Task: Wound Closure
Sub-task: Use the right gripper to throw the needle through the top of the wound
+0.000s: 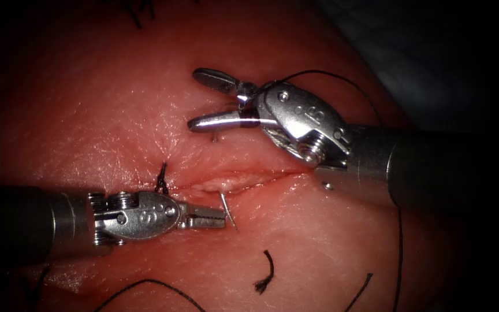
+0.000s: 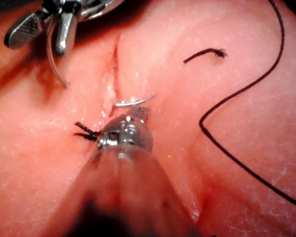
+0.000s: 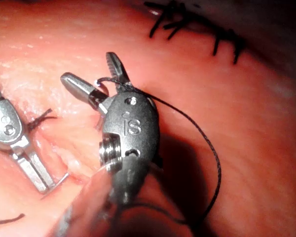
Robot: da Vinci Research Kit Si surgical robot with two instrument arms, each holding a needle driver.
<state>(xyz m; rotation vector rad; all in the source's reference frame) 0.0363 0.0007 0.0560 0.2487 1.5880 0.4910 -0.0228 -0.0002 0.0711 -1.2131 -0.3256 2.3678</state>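
Pork-belly tissue point(image 1: 116, 115) fills the background, its cut point(image 1: 232, 182) running crosswise at centre. Right hand point(image 1: 200, 98) hangs spread above the cut, pinching nothing; thread point(image 1: 342, 78) loops past its wrist. Left hand point(image 1: 218, 218) lies pressed together below the cut, its tip just beside the needle point(image 1: 228, 211), whose tip end stands out of the tissue there; a grip on it cannot be confirmed. Risk: loose thread may snag the right wrist joint, and an unheld needle could slip back.
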